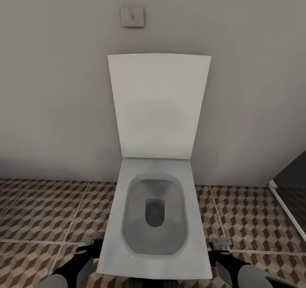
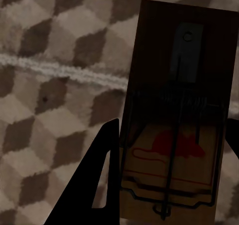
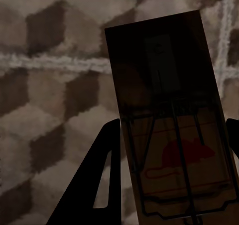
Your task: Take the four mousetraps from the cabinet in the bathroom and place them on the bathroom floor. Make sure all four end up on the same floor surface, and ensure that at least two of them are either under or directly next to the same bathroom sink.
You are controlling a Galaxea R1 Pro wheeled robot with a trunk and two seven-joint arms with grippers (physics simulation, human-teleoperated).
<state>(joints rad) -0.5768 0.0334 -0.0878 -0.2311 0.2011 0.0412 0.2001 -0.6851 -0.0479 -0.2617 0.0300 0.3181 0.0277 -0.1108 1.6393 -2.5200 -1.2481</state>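
Left gripper pinches one mousetrap; right gripper pinches another mousetrap. Each trap's long axis runs out along the fingers, above the bathroom floor, flanking the toilet.

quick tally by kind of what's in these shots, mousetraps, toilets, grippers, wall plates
mousetraps: 2, one between the left gripper's fingers, one between the right gripper's fingers
toilets: 1, white, lid up
grippers: 2, both above the tiled floor
wall plates: 1, small square one above the toilet
total: 6

One mousetrap per claw, above the bathroom floor.
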